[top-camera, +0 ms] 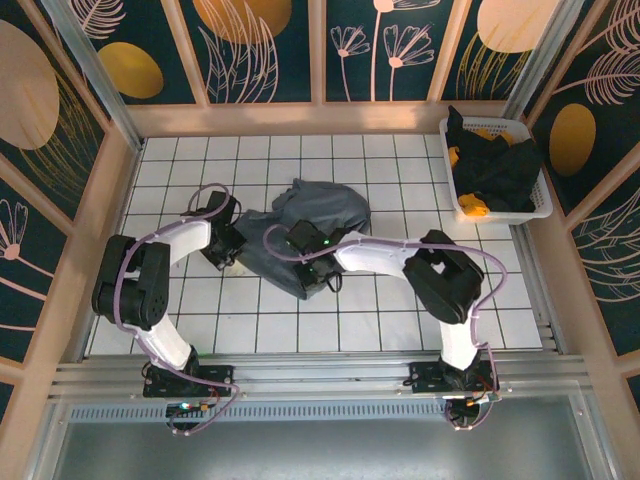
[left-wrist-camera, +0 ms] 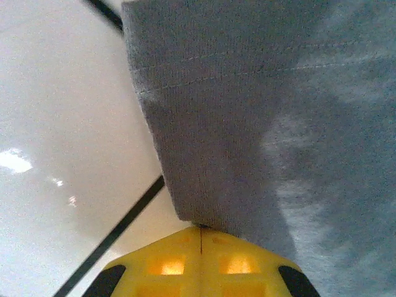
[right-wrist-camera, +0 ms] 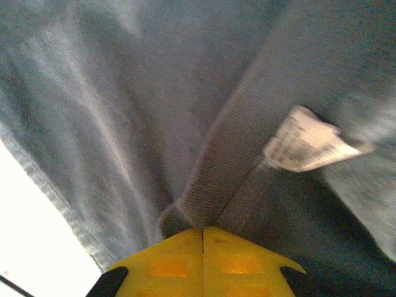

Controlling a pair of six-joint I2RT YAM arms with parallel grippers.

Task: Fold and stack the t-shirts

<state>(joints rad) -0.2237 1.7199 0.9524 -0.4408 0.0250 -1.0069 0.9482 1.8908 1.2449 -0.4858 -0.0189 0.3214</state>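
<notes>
Glare on table [left-wrist-camera: 18, 162]; blurry t-shirt [right-wrist-camera: 136, 93].

1. Left claw [left-wrist-camera: 201, 231]: yellow fingers, black at the outer corners.
2. Right claw [right-wrist-camera: 203, 230]: yellow fingers, black at the outer corners.
3. Grey-blue t-shirt [top-camera: 320, 210]: plain slate grey-blue, no print. At the right claw's tips, a darker grey ribbed band. Ahead of the left claw, a hem with stitch lines in a matching tone.
4. Label [right-wrist-camera: 306, 148], ahead and to the right of the right claw: white with fine dark print.
5. Table [top-camera: 400, 310], beneath both claws: white tiles, dark grid lines.
6. Basket [top-camera: 505, 217], well beyond the right claw: white, slatted. Contents: black t-shirt [top-camera: 500, 165], orange-yellow t-shirt [top-camera: 472, 207].
7. Arms [top-camera: 375, 250]: white links, black joints, purple cables [top-camera: 125, 290].
8. Walls [top-camera: 290, 75]: dark teal, gold discs, cream plant outlines.
</notes>
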